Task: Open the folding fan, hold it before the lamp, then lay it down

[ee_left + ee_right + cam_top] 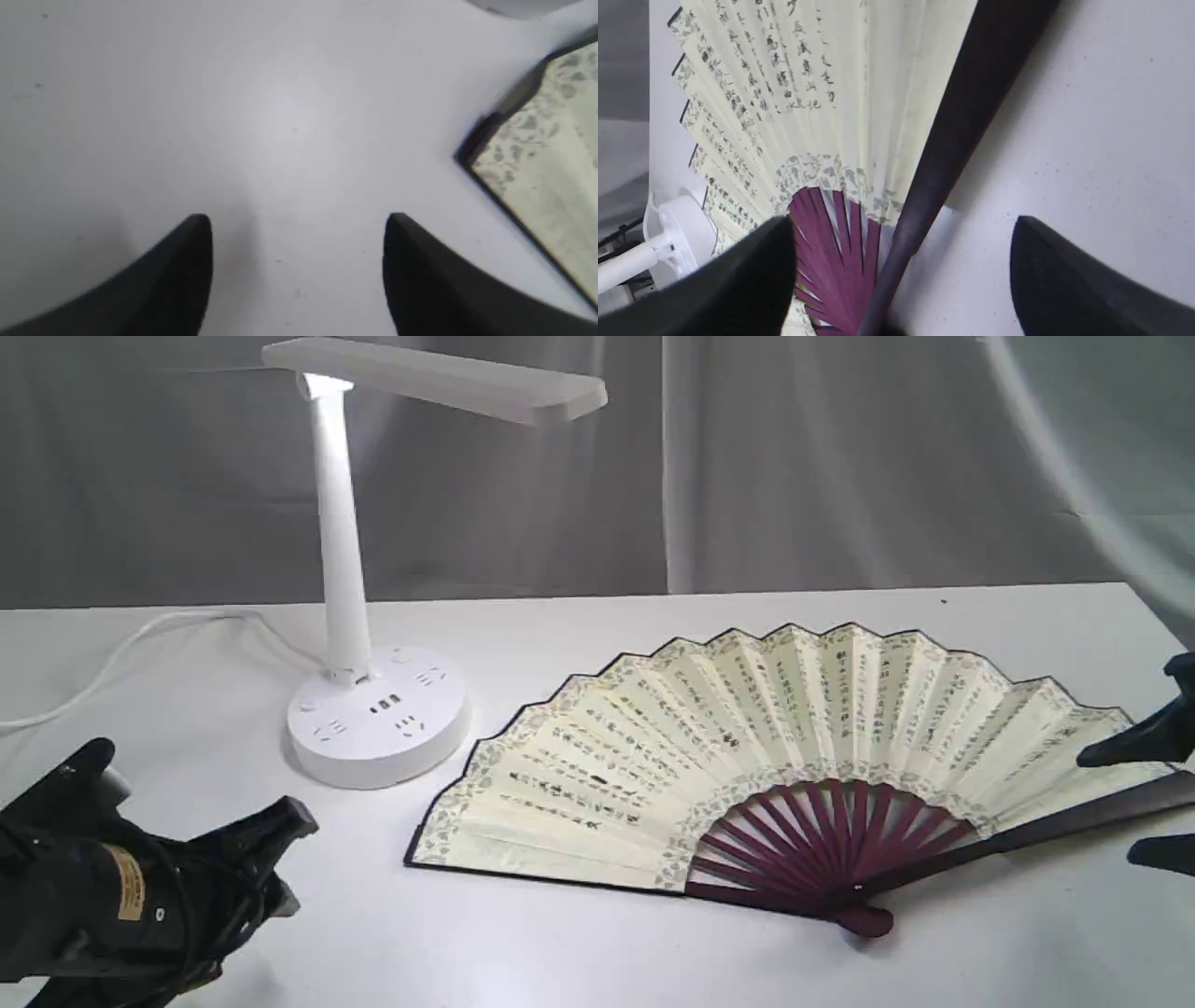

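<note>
Right gripper (902, 221): jaws parted, straddling the dark right-hand guard of the folding fan (747, 737) with a gap on either side; nothing grasped. Fan lies fully spread and flat on the white table (597, 961), its left edge near the base of the lamp (341, 569), not touching. Left gripper (299, 218): jaws parted and empty above bare table, near the fan's left corner.

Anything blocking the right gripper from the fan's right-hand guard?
Nothing visible. The right gripper has its fingers open astride the folding fan's dark guard, one over the ribs, one over bare table. The lamp stands apart, past the fan's other end.
</note>
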You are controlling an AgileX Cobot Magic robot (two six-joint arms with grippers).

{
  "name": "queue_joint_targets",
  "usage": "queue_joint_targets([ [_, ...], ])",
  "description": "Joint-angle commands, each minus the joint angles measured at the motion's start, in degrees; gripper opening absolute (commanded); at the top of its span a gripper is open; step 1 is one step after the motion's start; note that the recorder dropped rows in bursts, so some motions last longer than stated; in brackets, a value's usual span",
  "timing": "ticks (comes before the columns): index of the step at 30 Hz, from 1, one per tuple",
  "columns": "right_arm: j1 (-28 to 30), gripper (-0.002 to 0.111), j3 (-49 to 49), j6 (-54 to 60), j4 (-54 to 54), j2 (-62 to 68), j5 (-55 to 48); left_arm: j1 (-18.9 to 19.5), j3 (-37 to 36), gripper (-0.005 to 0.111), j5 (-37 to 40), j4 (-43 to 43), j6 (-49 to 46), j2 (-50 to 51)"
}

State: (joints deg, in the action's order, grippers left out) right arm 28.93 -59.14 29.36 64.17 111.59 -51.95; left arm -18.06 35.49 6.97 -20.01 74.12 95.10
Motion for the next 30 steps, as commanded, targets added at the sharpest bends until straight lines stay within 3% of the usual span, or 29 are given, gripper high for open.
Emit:
queue_joint_targets([
  [1,-2.1,0.062,-0.3,-0.3,-1.9,-3.4,0.4,0.1,0.2,0.055,3.9,-0.2,-3.9,-0.5],
  [4,-5.3,0.061,-0.3,-0.3,-3.6,-5.8,1.8,0.1,0.8,0.055,7.3,-0.2,-10.6,-0.5],
  [11,-12.5,0.058,-0.3,-0.3,-11.1,-9.5,3.6,0.1,9.5,0.055,25.3,1.3,-30.8,-0.5],
  [15,-16.4,0.054,-0.3,-1.5,-18.6,-10.7,4.0,0.1,14.3,0.054,31.4,8.6,-45.4,-0.5],
  [18,-19.1,0.044,-0.3,-4.9,-25.4,-11.2,4.3,0.1,17.2,0.051,33.1,15.1,-54.9,-0.5],
  [24,-23.7,0.031,-0.3,-9.3,-35.4,-11.3,4.3,1.8,22.2,0.025,36.5,18.6,-59.3,-0.5],
  [28,-25.8,0.03,-0.3,-14.9,-43.5,-11.3,4.8,7.1,23.8,0.003,39.4,19.1,-61.4,-0.5],
  [30,-26.2,0.03,-0.3,-16.6,-46.5,-11.3,5.0,10.6,23.8,0.0,40.0,20.5,-62.8,-0.5],
])
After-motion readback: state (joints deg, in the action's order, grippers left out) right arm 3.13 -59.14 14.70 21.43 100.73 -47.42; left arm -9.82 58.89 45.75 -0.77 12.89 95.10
